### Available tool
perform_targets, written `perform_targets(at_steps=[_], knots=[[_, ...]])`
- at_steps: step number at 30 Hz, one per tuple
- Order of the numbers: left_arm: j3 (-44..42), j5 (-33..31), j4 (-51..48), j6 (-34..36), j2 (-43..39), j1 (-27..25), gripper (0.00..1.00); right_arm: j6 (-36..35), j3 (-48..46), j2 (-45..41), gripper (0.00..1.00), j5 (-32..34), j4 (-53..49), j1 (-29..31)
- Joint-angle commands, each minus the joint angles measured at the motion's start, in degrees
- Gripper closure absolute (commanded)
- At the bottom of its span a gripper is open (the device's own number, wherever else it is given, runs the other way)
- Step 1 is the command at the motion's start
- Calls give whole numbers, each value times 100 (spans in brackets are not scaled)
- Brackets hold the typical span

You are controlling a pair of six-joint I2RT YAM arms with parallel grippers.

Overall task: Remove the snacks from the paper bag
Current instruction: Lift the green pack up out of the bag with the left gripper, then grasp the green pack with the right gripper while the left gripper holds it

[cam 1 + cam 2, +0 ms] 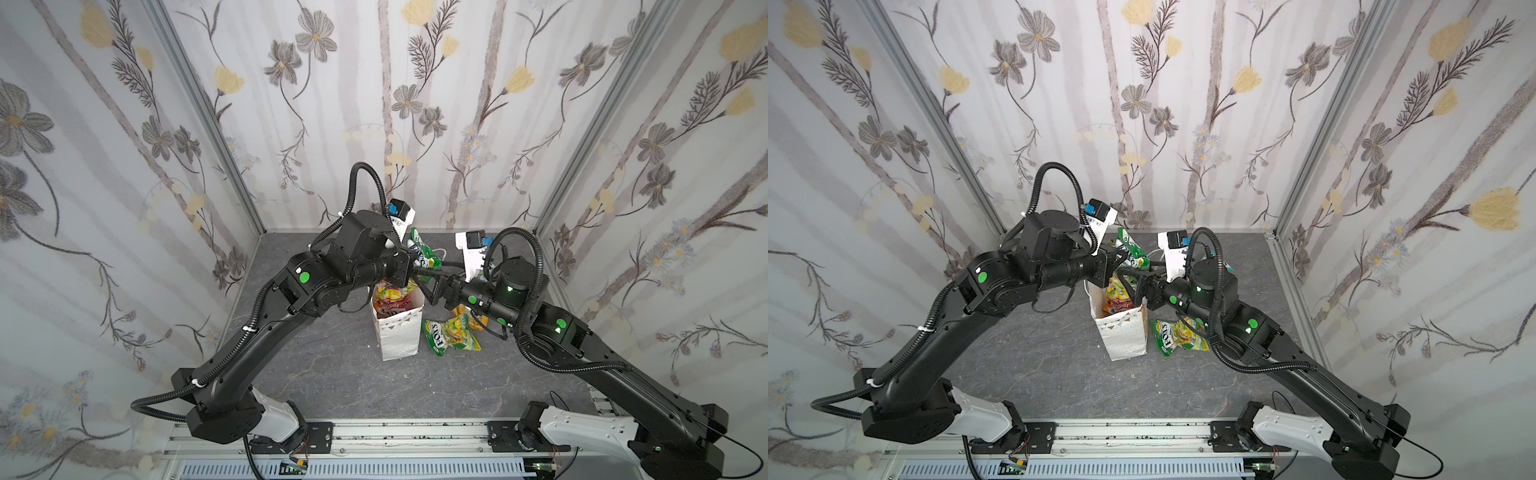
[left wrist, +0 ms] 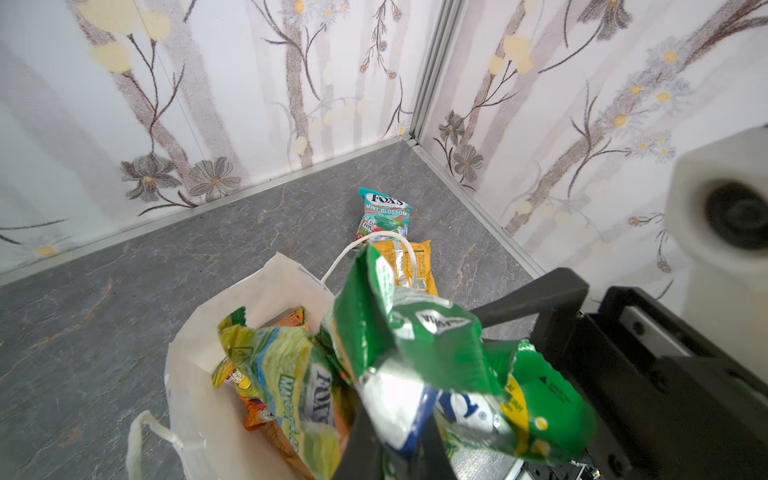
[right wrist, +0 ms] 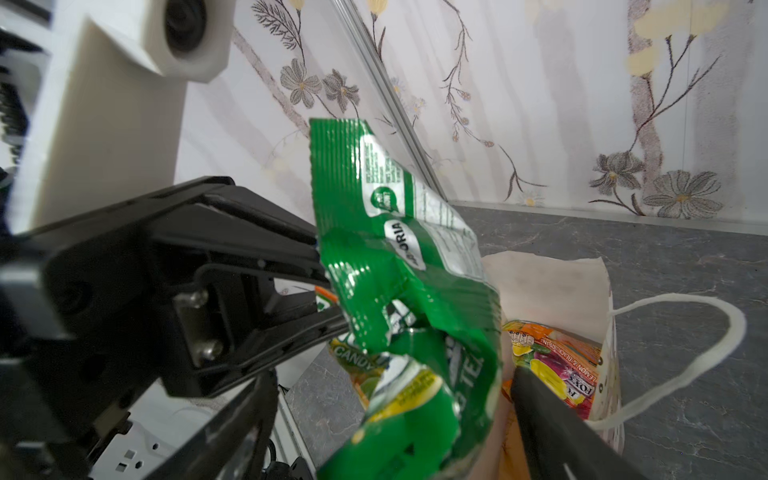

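My left claw (image 3: 328, 286) pinches a crumpled green snack packet (image 3: 374, 257) above the paper bag (image 3: 552, 286), my right claw (image 3: 390, 386) spread wide on either side of that packet.

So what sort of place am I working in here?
Probably a lab test booth, not a home: wallpapered panels held in metal posts box in a grey table, and the left arm and right arm are mounted on a rail along its front edge.
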Motion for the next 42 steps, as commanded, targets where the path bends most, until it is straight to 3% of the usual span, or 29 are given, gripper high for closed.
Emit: perform_targets(at_steps=[1, 8, 15, 24, 35, 42], knots=[[86, -66, 270, -18, 10, -88, 100, 30, 33, 86, 25, -185, 362, -1], [81, -140, 245, -21, -3, -244, 100, 87, 11, 124, 46, -192, 442, -1], [84, -368, 217, 54, -28, -266, 99, 118, 12, 57, 76, -164, 443, -1], [-41, -444, 362, 114, -225, -274, 70, 197, 29, -102, 99, -180, 494, -1], [-449, 84, 714, 201, -795, -314, 41, 264, 133, -410, 100, -162, 642, -272], [-909, 745, 1085, 359, -1184, -493, 23, 499, 142, -598, 100, -672, 741, -1128]])
